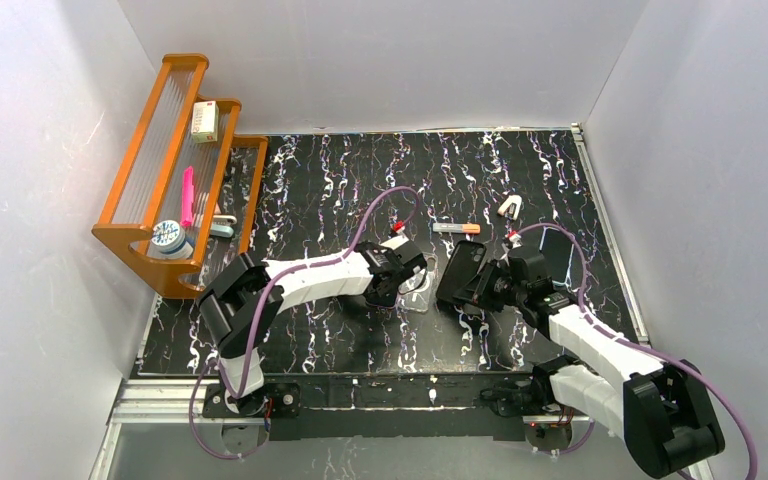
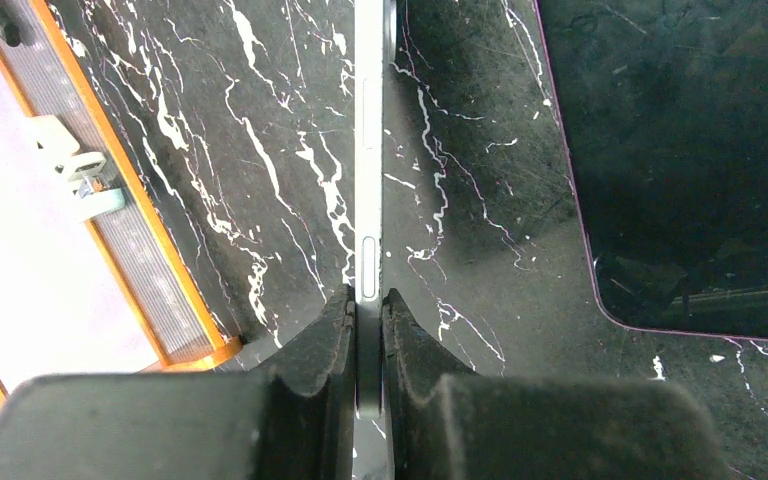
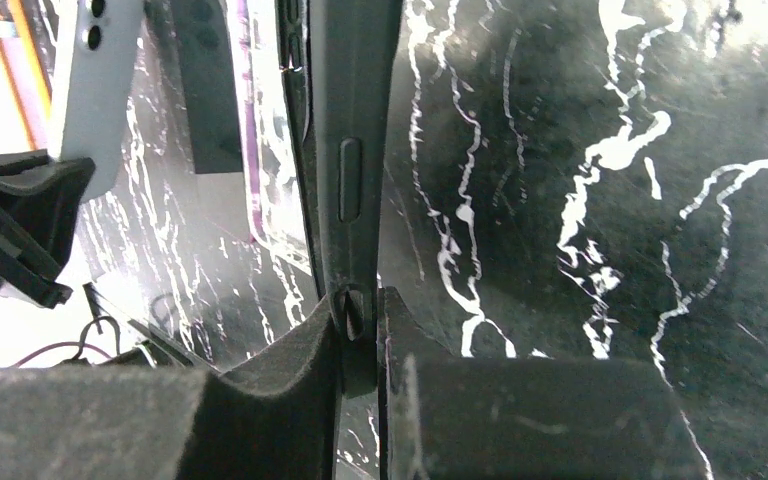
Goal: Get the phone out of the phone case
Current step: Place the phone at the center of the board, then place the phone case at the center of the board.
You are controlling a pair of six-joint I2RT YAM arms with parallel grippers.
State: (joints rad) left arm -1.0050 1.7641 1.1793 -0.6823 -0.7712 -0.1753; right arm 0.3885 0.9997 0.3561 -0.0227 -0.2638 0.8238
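My left gripper (image 1: pixel 407 276) is shut on the thin edge of a silver phone (image 2: pixel 370 150), which it holds edge-on above the black marbled table. In the top view the phone (image 1: pixel 416 288) sits just left of the dark phone case (image 1: pixel 460 268). My right gripper (image 1: pixel 480 286) is shut on that case's side wall (image 3: pixel 355 100), which has button cut-outs. The phone and case are apart, side by side. The phone's pale back with camera lenses (image 3: pixel 95 90) shows at the left of the right wrist view. A separate dark, purple-edged slab fills the right of the left wrist view.
An orange rack (image 1: pixel 135 170) stands at the far left, holding a pink pen (image 1: pixel 187 195), a white box (image 1: pixel 204 121) and a round tape-like roll (image 1: pixel 169 238). An orange-tipped stick (image 1: pixel 457 228), a white clip (image 1: pixel 509 207) and a black slab (image 1: pixel 560 255) lie behind the grippers.
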